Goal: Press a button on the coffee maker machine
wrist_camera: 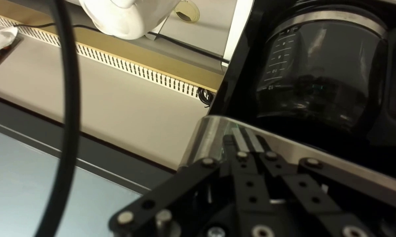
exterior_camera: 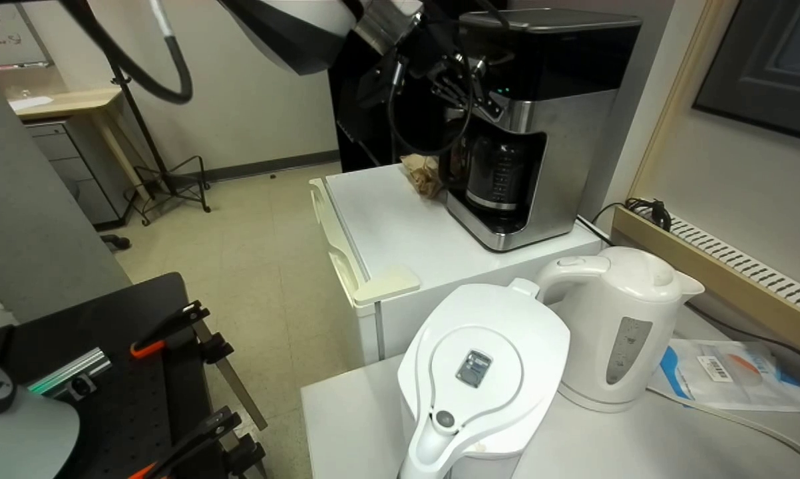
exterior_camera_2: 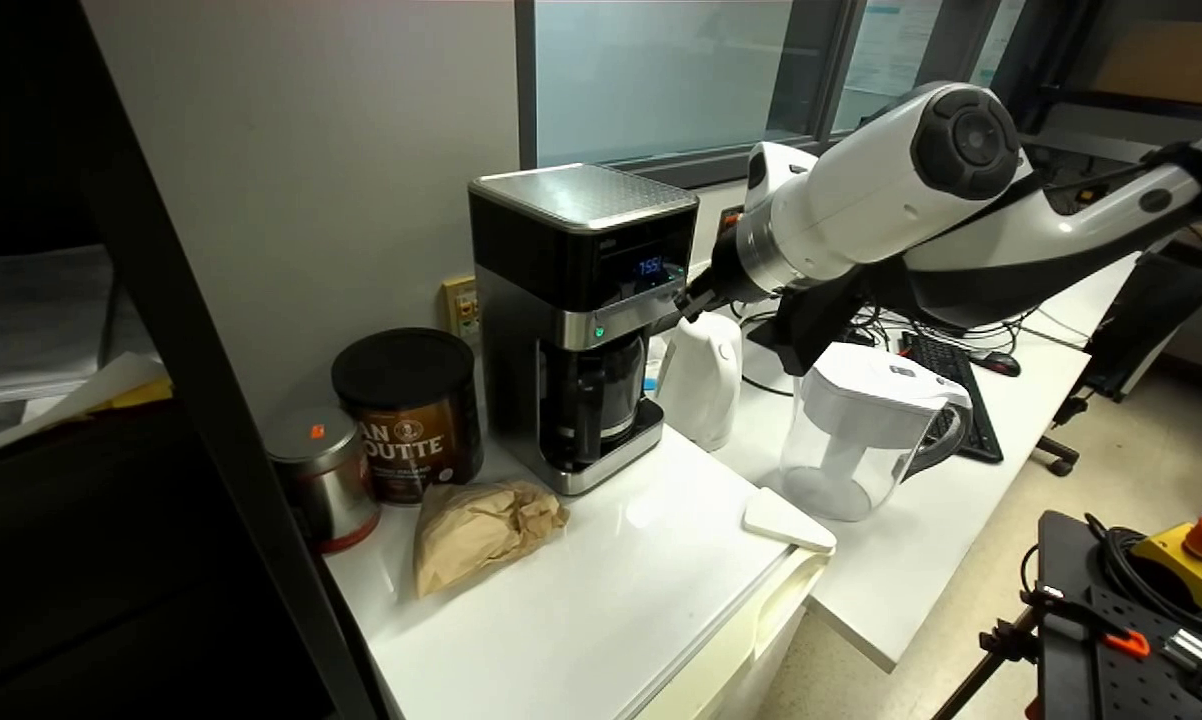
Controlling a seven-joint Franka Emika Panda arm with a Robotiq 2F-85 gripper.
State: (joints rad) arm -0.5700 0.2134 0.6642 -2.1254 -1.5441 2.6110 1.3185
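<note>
White surface (exterior_camera_2: 651,580), coffee maker (exterior_camera_2: 573,322), black-and-silver

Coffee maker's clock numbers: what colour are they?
Blue. The clock numbers show best in an exterior view.

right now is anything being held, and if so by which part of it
Nothing is held: the tool is shut with nothing in its grip, close to the coffee maker machine; whether they touch, I can't tell.

Coffee maker (wrist_camera: 285,149) partly outside wrist view.
</note>
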